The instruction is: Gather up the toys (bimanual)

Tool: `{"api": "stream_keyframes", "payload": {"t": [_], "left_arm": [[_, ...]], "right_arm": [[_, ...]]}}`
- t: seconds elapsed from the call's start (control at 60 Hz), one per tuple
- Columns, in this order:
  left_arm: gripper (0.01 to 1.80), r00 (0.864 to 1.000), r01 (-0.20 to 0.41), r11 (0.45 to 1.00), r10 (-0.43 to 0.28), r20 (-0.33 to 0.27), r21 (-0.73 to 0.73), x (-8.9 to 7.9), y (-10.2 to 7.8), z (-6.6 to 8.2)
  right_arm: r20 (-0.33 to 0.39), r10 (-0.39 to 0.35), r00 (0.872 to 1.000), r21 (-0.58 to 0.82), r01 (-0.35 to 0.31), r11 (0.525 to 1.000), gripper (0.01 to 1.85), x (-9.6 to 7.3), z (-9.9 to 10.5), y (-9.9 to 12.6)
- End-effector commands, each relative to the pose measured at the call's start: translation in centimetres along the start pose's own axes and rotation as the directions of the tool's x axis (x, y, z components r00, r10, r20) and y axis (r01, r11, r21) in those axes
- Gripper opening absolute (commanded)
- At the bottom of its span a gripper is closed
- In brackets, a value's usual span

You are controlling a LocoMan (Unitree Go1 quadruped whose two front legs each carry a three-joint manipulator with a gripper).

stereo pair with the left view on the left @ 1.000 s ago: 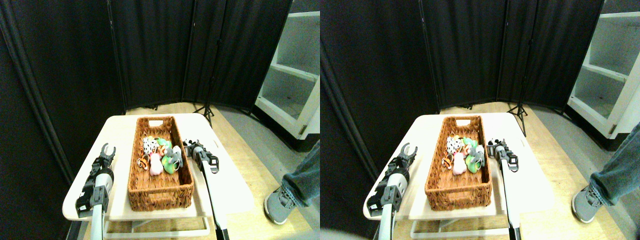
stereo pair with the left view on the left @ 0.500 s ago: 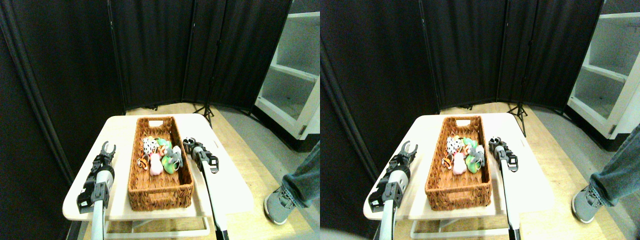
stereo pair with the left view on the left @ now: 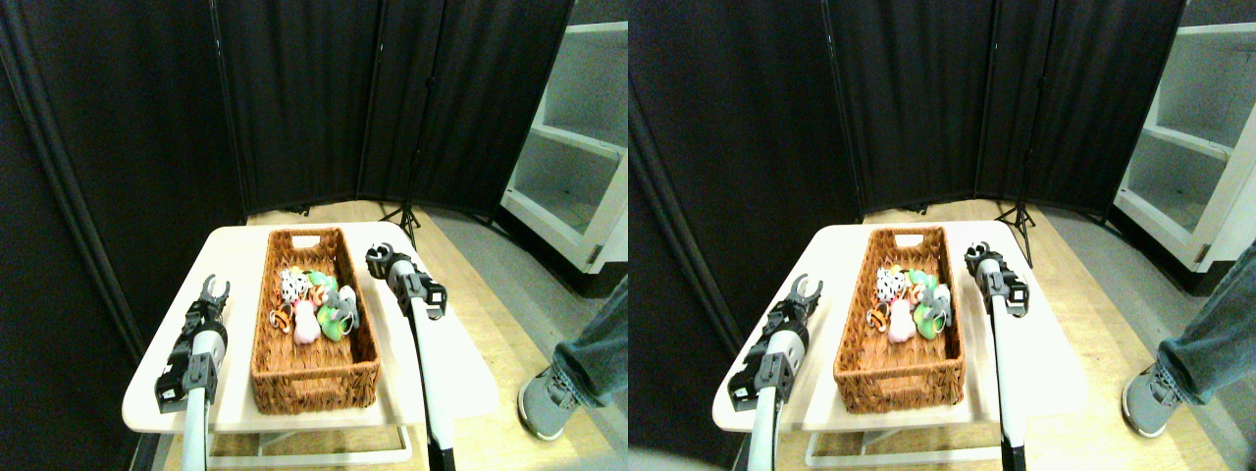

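Several toys lie bunched in the middle of the long wicker basket (stereo pair with the left view on the left: 314, 378): a white one with black spots (stereo pair with the left view on the left: 292, 285), a green one (stereo pair with the left view on the left: 319, 280), a grey one (stereo pair with the left view on the left: 340, 296), a pink one (stereo pair with the left view on the left: 305, 322), an orange striped one (stereo pair with the left view on the left: 281, 319) and another green one (stereo pair with the left view on the left: 336, 324). My left gripper (stereo pair with the left view on the left: 213, 287) stands open over the table, left of the basket, with nothing between its two prongs. My right gripper (stereo pair with the left view on the left: 378, 257) hangs raised just right of the basket's far half, holding no toy that I can see.
The basket rests on a small white table (stereo pair with the left view on the left: 446, 378). Black curtain panels (stereo pair with the left view on the left: 294, 108) close off the back and left. A tripod foot (stereo pair with the left view on the left: 407, 221) and a white shelf unit (stereo pair with the left view on the left: 574, 147) stand behind. A person's jeans leg and grey shoe (stereo pair with the left view on the left: 545, 404) are at the right.
My right gripper has lifted and moved toward the far end beside the basket. My left arm has barely shifted. The toys lie as before.
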Motion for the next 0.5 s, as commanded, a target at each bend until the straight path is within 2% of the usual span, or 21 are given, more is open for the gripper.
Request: {"api": "stream_keyframes", "payload": {"t": [0.017, 0.2, 0.3, 0.5], "left_arm": [[0.15, 0.999, 0.052, 0.999, -0.052, 0.012, 0.001, 0.1, -0.8, 0.1], [0.14, 0.998, 0.064, 0.998, -0.064, 0.019, 0.021, -0.2, -0.7, 0.2], [0.13, 0.997, 0.069, 0.997, -0.07, 0.021, 0.026, -0.4, -0.8, 0.3], [0.12, 0.996, 0.079, 0.996, -0.08, 0.026, 0.032, -1.0, -0.6, 0.5]], "right_arm": [[-0.027, 0.071, 0.997, -0.035, -0.072, 0.997, 0.01, -0.8, -0.3, 2.5], [-0.051, 0.098, 0.994, -0.033, -0.1, 0.995, 0.01, -2.0, -1.1, 5.0], [-0.091, 0.131, 0.987, -0.009, -0.133, 0.991, 0.01, -2.1, -1.7, 6.1], [-0.147, 0.152, 0.977, -0.029, -0.158, 0.987, 0.01, -2.3, -4.7, 8.2]]}}
